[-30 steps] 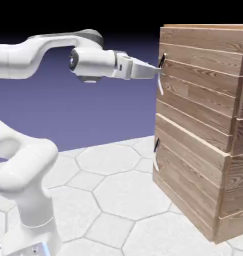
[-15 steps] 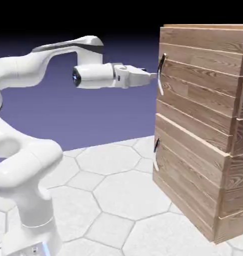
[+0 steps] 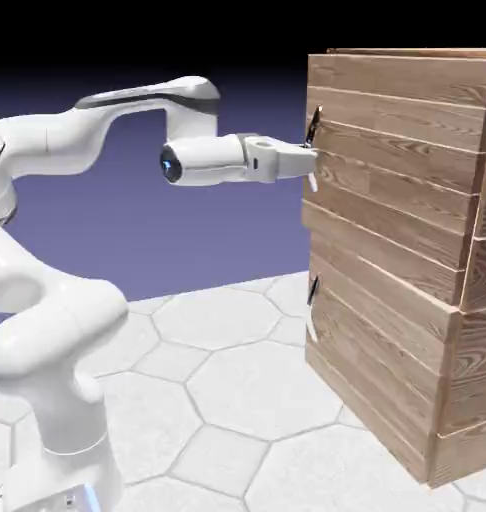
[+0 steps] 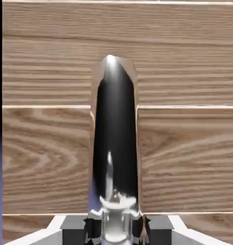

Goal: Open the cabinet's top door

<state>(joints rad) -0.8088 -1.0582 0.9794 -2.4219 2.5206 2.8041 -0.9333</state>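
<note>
The cabinet [image 3: 475,400] stands at the exterior view's right, a tall box of wood-grain planks. Its top door [image 3: 397,170] carries a slim dark-and-silver vertical handle [image 3: 314,126], and the door's handle edge stands slightly out from the planks below. My gripper [image 3: 309,160] reaches level from the left and is shut on that handle. In the hand view the handle [image 4: 114,143] rises large and glossy from between my grey fingertips [image 4: 92,226], with the gripper [image 4: 116,230] clamped around its base against the door's planks [image 4: 185,158].
Under the top door sits the lower door [image 3: 377,370] with its own small dark handle [image 3: 312,298]. The white arm's base and elbow [image 3: 57,360] fill the lower left. A pale hexagon-tiled floor [image 3: 237,400] runs beneath.
The gripper dropped a little along the handle and closed on it. The top door's handle edge has shifted slightly toward the arm.
</note>
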